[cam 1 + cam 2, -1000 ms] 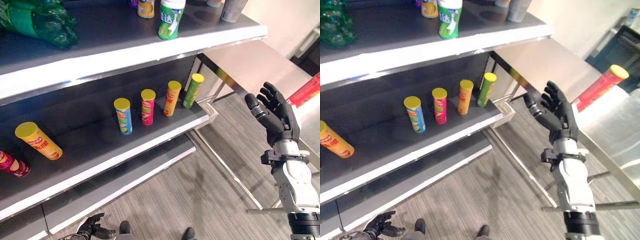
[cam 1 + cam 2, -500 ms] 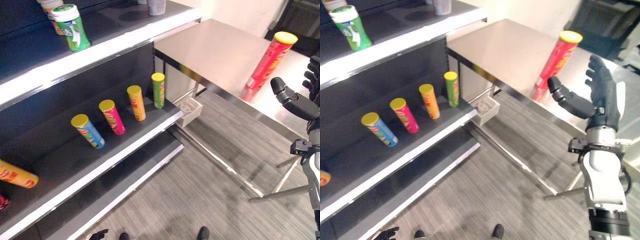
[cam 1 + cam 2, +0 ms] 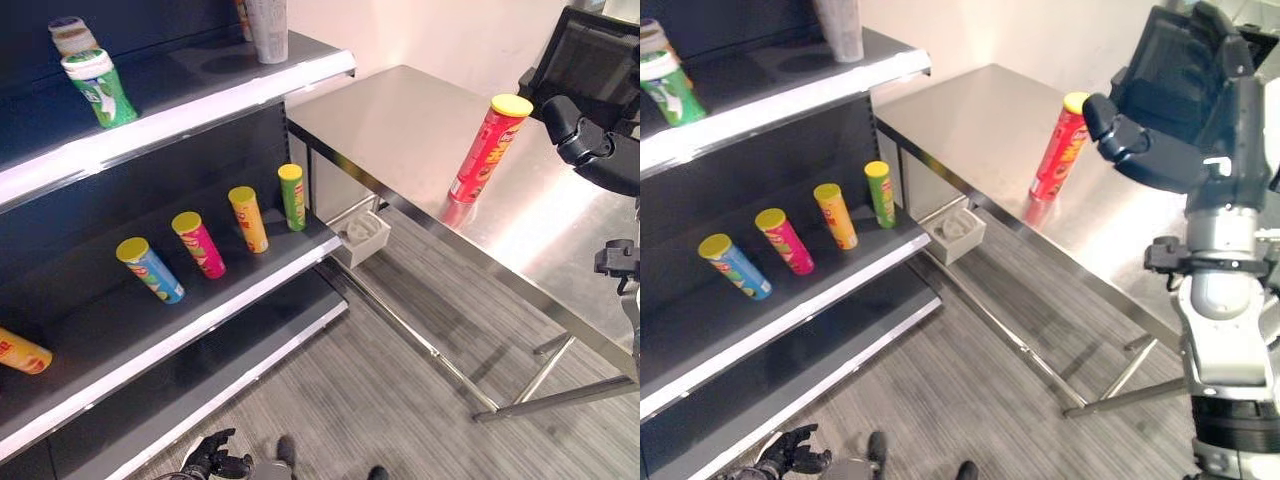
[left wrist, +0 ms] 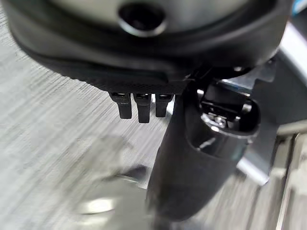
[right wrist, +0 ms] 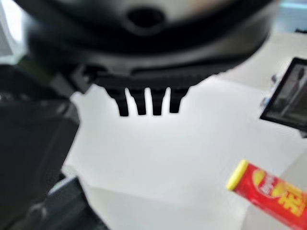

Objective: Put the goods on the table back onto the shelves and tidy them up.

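A tall red can with a yellow lid (image 3: 487, 148) stands upright on the steel table (image 3: 400, 120); the right wrist view shows that can (image 5: 268, 189) past my fingers (image 5: 144, 103). My right hand (image 3: 1170, 110) is raised above the table, to the right of the can and apart from it, open with straight fingers and the thumb out. Four cans stand together on the middle shelf (image 3: 230, 300): blue (image 3: 150, 270), magenta (image 3: 198, 244), orange (image 3: 248, 218) and green (image 3: 291, 197). My left hand (image 3: 215, 460) hangs low near the floor, open and holding nothing.
A yellow can (image 3: 20, 350) stands at the middle shelf's left end. On the upper shelf (image 3: 200, 110) stand a green bottle (image 3: 100, 88) and a grey cup (image 3: 268, 20). A small white tray (image 3: 365, 230) sits at the shelf's right end. A dark chair (image 3: 590, 60) stands behind the table.
The camera has swung right, bringing the table and the red can into fuller view. My right hand has risen and come closer to the can. The left hand stays low.
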You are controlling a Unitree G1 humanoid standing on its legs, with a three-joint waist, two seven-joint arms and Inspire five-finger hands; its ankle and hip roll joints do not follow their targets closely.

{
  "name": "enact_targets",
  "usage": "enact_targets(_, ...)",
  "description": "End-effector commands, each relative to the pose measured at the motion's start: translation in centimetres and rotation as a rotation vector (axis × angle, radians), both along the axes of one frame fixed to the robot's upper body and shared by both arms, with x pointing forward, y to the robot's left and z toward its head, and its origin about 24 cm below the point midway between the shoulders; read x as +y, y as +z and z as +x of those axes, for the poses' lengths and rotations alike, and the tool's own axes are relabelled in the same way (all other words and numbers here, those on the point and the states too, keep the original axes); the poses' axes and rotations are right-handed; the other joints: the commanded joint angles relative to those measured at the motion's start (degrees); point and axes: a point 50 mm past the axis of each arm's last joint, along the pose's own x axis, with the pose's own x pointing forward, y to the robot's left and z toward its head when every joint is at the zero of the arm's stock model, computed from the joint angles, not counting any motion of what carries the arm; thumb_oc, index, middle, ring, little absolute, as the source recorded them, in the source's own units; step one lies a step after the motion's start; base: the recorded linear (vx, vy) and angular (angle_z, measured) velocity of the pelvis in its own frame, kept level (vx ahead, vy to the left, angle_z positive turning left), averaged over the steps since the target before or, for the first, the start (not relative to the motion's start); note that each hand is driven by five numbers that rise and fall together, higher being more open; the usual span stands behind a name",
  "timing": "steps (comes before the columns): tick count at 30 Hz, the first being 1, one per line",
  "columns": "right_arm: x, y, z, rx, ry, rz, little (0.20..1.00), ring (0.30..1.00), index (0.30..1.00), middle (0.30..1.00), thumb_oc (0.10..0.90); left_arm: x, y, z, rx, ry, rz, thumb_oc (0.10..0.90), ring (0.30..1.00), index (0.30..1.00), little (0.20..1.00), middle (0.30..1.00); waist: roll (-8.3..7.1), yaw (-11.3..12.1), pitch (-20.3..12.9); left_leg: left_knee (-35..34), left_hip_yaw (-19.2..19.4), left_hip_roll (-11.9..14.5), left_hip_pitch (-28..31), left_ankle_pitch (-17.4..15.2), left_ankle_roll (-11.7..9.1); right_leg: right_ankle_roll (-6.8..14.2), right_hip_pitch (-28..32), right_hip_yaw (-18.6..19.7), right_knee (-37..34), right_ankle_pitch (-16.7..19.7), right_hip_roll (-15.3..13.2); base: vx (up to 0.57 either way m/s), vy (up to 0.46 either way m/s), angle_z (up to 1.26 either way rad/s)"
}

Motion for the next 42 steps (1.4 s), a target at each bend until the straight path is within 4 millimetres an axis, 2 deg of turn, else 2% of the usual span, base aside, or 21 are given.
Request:
enact_targets(1,0.9,5.2,-2.1,-0.276,0.005,-0.089,0.9,0.9,0.9,0.9,0.8,1.9,0.6,0.2,-0.004,-0.03,0.067,0.8,0.9,0.9,0.9,0.9,-1.1,1.0,-2.3,-1.9,1.1,3.0,6.5,0.9,1.5,4.8,4.6,-2.0,0.8,-4.4,1.2,0.19,0.091,-0.51)
enact_targets(5,0.8,5.3,-2.3,-0.289,-0.013,-0.089,0.9,0.9,0.9,0.9,0.8,2.2,0.4,-0.5,0.024,-0.032,0.08,0.8,0.9,0.9,0.9,0.9,-1.42,0.7,-3.3,-5.0,2.2,2.5,9.9,0.8,2.2,5.3,4.9,-1.4,3.4,-5.0,0.1,0.12,0.105,-0.03)
enact_targets(7,0.9,5.3,-2.2,-0.294,-0.019,-0.097,0.9,0.9,0.9,0.9,0.8,2.5,0.5,-0.5,0.026,-0.038,0.091,0.8,0.9,0.9,0.9,0.9,-1.36,0.7,-2.9,-5.4,3.1,2.6,11.5,0.0,3.2,6.0,2.5,-0.7,10.6,-6.1,-1.6,0.09,0.142,-0.15)
enact_targets(9,1.0,5.4,-2.3,-0.303,-0.022,-0.095,0.9,0.9,0.9,0.9,0.8,3.0,0.7,-0.3,0.022,-0.022,0.106,0.8,0.9,0.9,0.9,0.9,-0.99,-0.1,-1.3,-5.5,4.0,3.0,13.9,-1.1,4.7,8.3,-2.3,-0.2,22.6,-3.6,-4.2,0.08,0.147,-0.25)
enact_targets(11,1.0,5.3,-2.3,-0.303,-0.023,-0.09,0.9,0.9,0.9,0.9,0.8,3.2,0.8,-0.1,0.011,-0.019,0.113,0.8,0.9,0.9,0.9,0.9,-0.45,-0.4,-0.2,-5.4,4.6,3.4,15.1,-1.5,5.6,9.6,-5.3,0.1,29.9,-2.2,-5.8,0.02,0.083,-0.28)
enact_targets(12,0.9,5.2,-2.3,-0.299,-0.033,-0.09,0.9,0.9,0.9,0.9,0.8,3.2,0.9,-0.1,0.008,-0.013,0.112,0.8,0.9,0.9,0.9,0.9,-0.46,-0.3,-0.2,-5.5,5.0,3.4,15.4,-2.0,5.7,9.8,-6.0,-0.4,31.0,-1.8,-7.3,0.05,0.002,-0.12)
enact_targets(15,0.7,5.4,-2.5,-0.318,-0.043,-0.078,0.9,0.9,0.9,0.9,0.8,3.4,1.0,-0.3,0.007,-0.023,0.117,0.8,0.9,0.9,0.9,0.9,-0.38,1.1,-0.9,-5.5,5.5,4.6,15.5,-3.3,4.6,9.3,-3.8,-4.3,24.7,-0.9,-13.8,0.07,-0.143,-0.05)
enact_targets(16,0.2,5.5,-2.5,-0.313,-0.06,-0.071,0.9,0.9,0.9,0.9,0.8,3.3,0.9,-0.2,0.008,-0.03,0.116,0.8,0.9,0.9,0.9,0.9,-0.75,1.4,-1.2,-5.5,4.8,5.1,15.2,-3.9,3.6,9.7,-3.0,-4.4,17.0,1.5,-15.4,0.05,-0.182,-0.18)
enact_targets(17,0.2,5.5,-2.5,-0.313,-0.06,-0.071,0.9,0.9,0.9,0.9,0.8,3.3,0.9,-0.2,0.008,-0.03,0.116,0.8,0.9,0.9,0.9,0.9,-0.71,1.4,-1.3,-5.5,4.8,5.2,15.1,-3.9,3.6,9.7,-2.9,-4.5,16.7,1.7,-15.3,0.13,-0.276,-0.2)
enact_targets(18,-0.6,5.2,-2.5,-0.295,-0.107,-0.066,0.9,0.9,0.9,0.9,0.8,3.4,0.9,-0.3,0.018,-0.038,0.122,0.8,0.9,0.9,0.9,0.9,-1.74,0.8,-1.6,-5.5,4.0,5.1,15.5,-4.3,2.7,10.9,-3.4,-1.0,10.9,5.2,-15.5,0.14,-0.202,-0.01)
enact_targets(19,-0.8,5.0,-2.5,-0.267,-0.114,-0.078,0.9,0.9,0.9,0.9,0.8,3.7,1.0,-0.5,0.016,-0.031,0.122,0.8,0.9,0.9,0.9,0.9,-2.47,0.9,-2.2,-5.5,3.9,5.1,16.0,-4.7,2.4,11.7,-2.1,0.7,7.9,6.0,-15.1,0.19,-0.262,0.03)
enact_targets(20,-0.8,5.0,-2.6,-0.265,-0.115,-0.084,0.9,0.9,0.9,0.9,0.8,3.7,0.9,-1.0,0.03,-0.026,0.121,0.8,0.9,0.9,0.9,0.9,-3.36,1.1,-3.0,-5.5,4.3,4.8,16.3,-4.8,2.3,12.2,-1.6,0.5,6.3,7.1,-15.2,0.11,-0.118,0.23)
enact_targets(21,-0.9,5.0,-2.7,-0.263,-0.115,-0.082,0.9,0.9,0.9,0.9,0.8,3.7,0.9,-1.0,0.032,-0.027,0.123,0.8,0.9,0.9,0.9,0.9,-3.48,1.2,-3.2,-5.5,4.4,4.7,16.3,-4.9,2.3,12.2,-1.3,0.5,5.7,7.5,-15.1,0.17,-0.259,0.25)
enact_targets(22,-1.2,4.9,-2.9,-0.252,-0.111,-0.075,0.9,0.9,0.9,0.9,0.8,3.8,0.7,-1.7,0.048,-0.014,0.114,0.8,0.9,0.9,0.9,0.9,-4.35,1.7,-4.5,-5.5,4.8,6.4,16.8,-4.7,0.7,12.7,0.8,-1.7,2.3,7.3,-13.5,0.16,-0.266,-0.04)
enact_targets(26,-2.3,4.5,-2.9,-0.18,-0.127,-0.09,0.9,0.9,0.9,0.9,0.8,3.3,0.4,-1.9,0.055,0.02,0.085,0.8,0.9,0.9,0.9,0.9,-4.0,0.9,-5.1,-5.5,4.3,10.1,16.4,-3.5,-1.6,11.5,2.4,-3.0,1.0,4.6,-10.3,0.07,-0.207,0.07)
enact_targets(29,-2.4,4.5,-2.9,-0.17,-0.12,-0.094,0.9,0.9,0.9,0.9,0.8,3.2,0.4,-1.9,0.055,0.019,0.081,0.8,0.9,0.9,0.9,0.9,-3.67,0.6,-5.2,-5.5,4.1,10.8,16.2,-3.4,-2.0,11.1,2.6,-3.5,0.9,4.0,-9.7,0.02,-0.096,0.13)
enact_targets(31,-3.0,3.3,-2.2,-0.064,-0.075,-0.073,0.9,0.9,0.9,0.9,0.8,2.7,0.3,-1.7,0.047,0.014,0.059,0.8,0.9,0.9,0.9,0.9,-2.88,0.2,-5.3,-5.5,4.2,12.5,16.6,-2.9,-3.0,10.0,3.5,-4.3,0.8,1.9,-7.9,0.03,-0.132,0.09)
enact_targets(42,-2.9,1.0,0.4,0.136,-0.032,-0.106,0.9,0.9,0.9,0.9,0.8,2.3,0.2,-2.0,0.062,-0.034,0.047,0.8,0.9,0.9,0.9,0.9,-2.03,0.5,-5.2,-5.5,5.2,12.9,17.4,-3.0,-3.3,9.6,4.6,-4.9,0.8,1.1,-7.3,0.0,-0.005,0.01)
